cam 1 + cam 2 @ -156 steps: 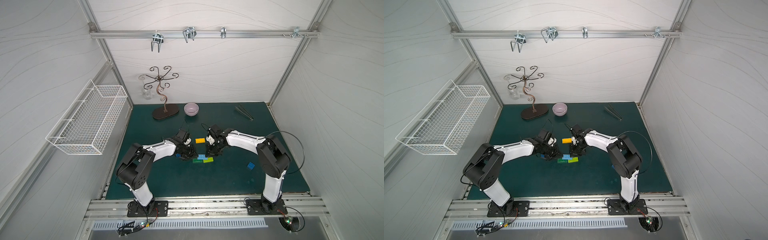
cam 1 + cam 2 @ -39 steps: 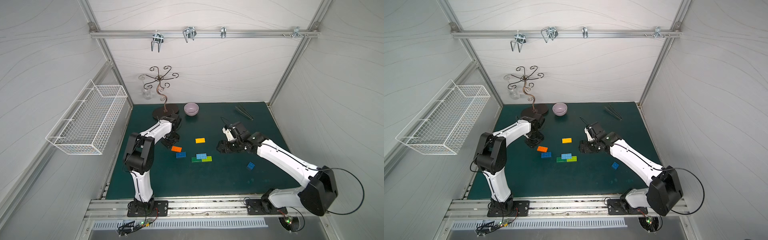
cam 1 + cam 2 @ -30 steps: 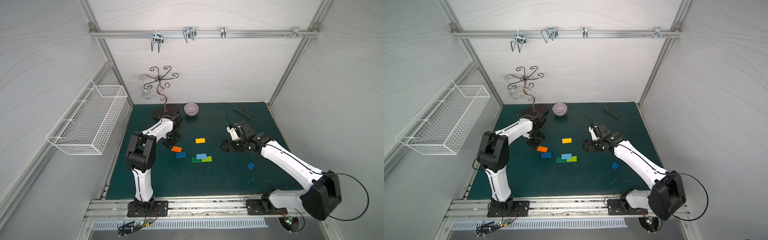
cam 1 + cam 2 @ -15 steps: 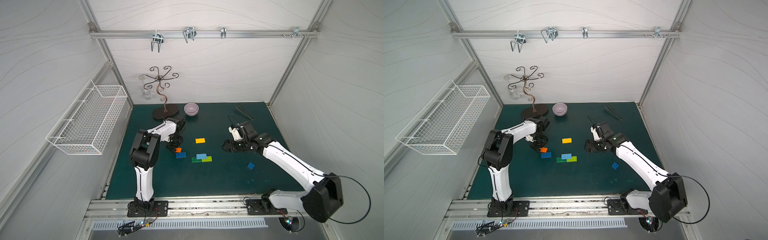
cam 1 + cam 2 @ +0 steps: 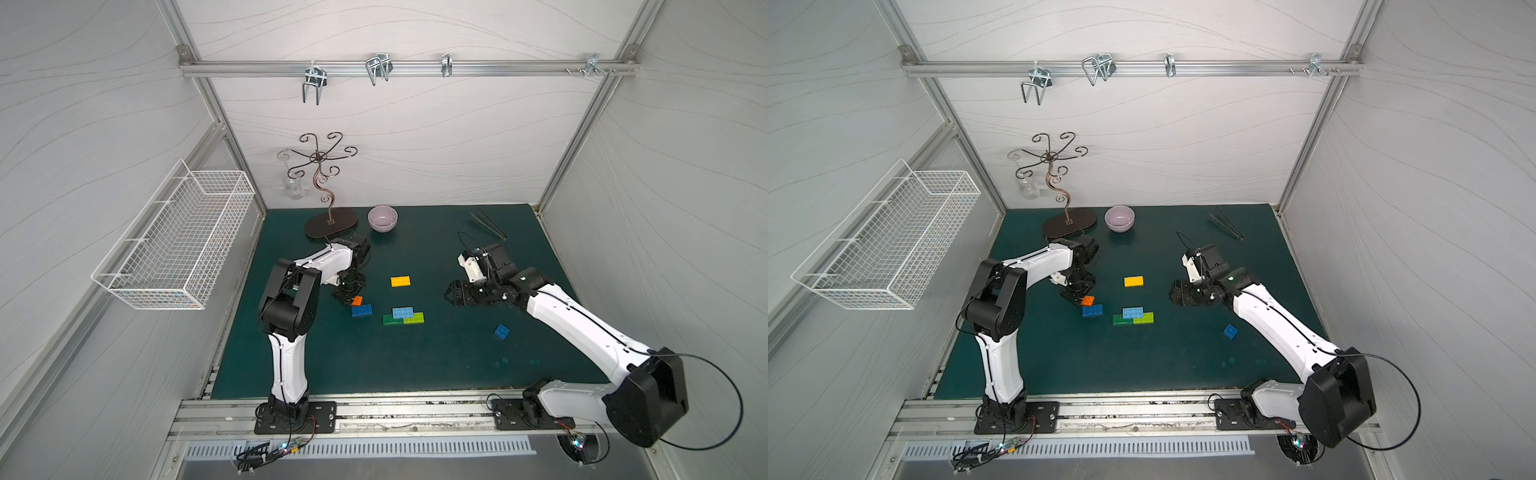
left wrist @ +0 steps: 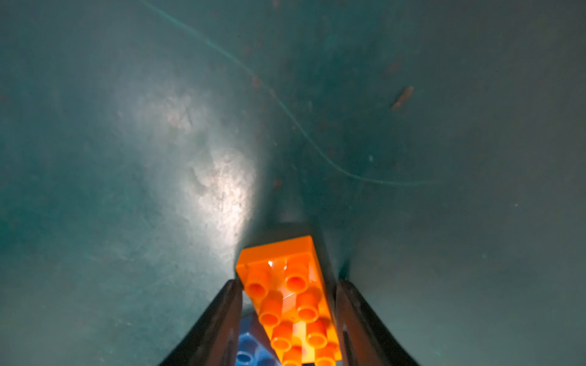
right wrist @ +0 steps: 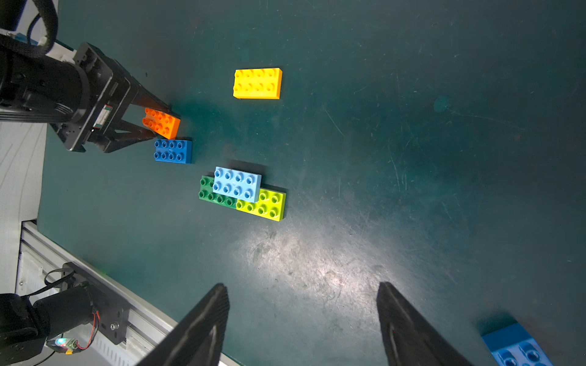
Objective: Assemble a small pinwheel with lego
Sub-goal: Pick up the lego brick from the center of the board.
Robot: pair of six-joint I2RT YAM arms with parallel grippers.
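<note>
left gripper (image 6: 288,282) pinches the glossy studded orange brick (image 7: 161,123), tilted, beside the dark blue brick (image 7: 172,151) left of the scuffed mat's (image 7: 412,126) middle. right gripper (image 7: 302,285) hangs spread wide, empty. light blue brick (image 7: 237,187) tops dark green (image 7: 206,193) and lime (image 7: 269,206).

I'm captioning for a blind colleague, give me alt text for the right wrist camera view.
The left gripper clamps an orange brick beside a dark blue brick. Nearby, a light blue brick sits atop a dark green brick and a lime brick; a yellow brick lies apart. The right gripper hangs open.
</note>
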